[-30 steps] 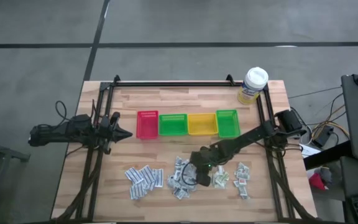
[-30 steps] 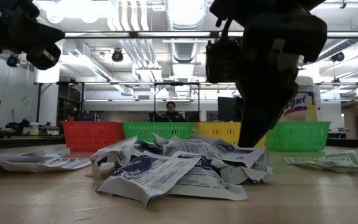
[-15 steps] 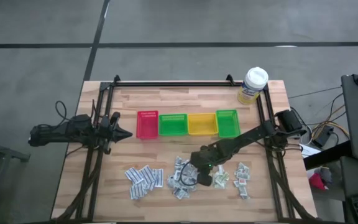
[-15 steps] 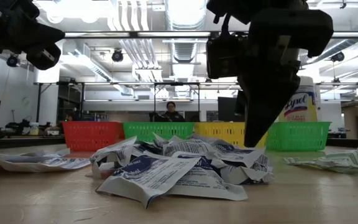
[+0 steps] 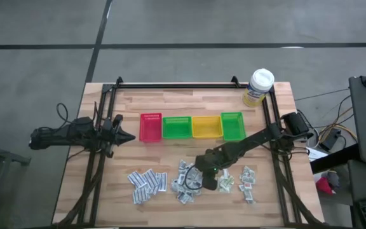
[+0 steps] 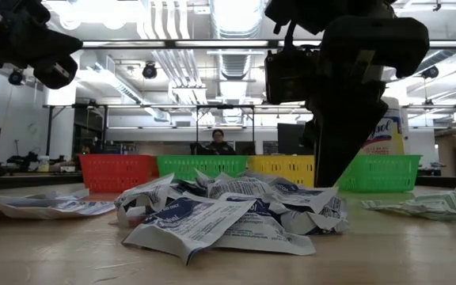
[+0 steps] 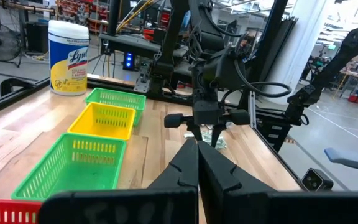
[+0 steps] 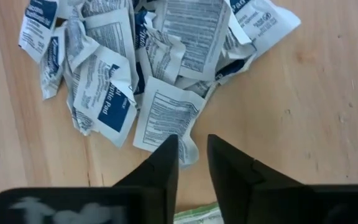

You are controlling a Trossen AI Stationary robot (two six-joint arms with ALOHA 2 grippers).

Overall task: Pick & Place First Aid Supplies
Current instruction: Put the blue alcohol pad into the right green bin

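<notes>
two pincer fingers [image 8: 160,163] parted, over sachets [image 8: 138,68]

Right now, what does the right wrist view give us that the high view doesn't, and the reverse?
Only the right wrist view: print on the white-blue sachets, and the right gripper with jaws parted just above the pile's edge, gripping nothing.

Only the high view: the red bin, two green bins, yellow bin, wipes tub, and the left gripper parked beside the red bin.

Both: the middle pile and the wooden table.
</notes>
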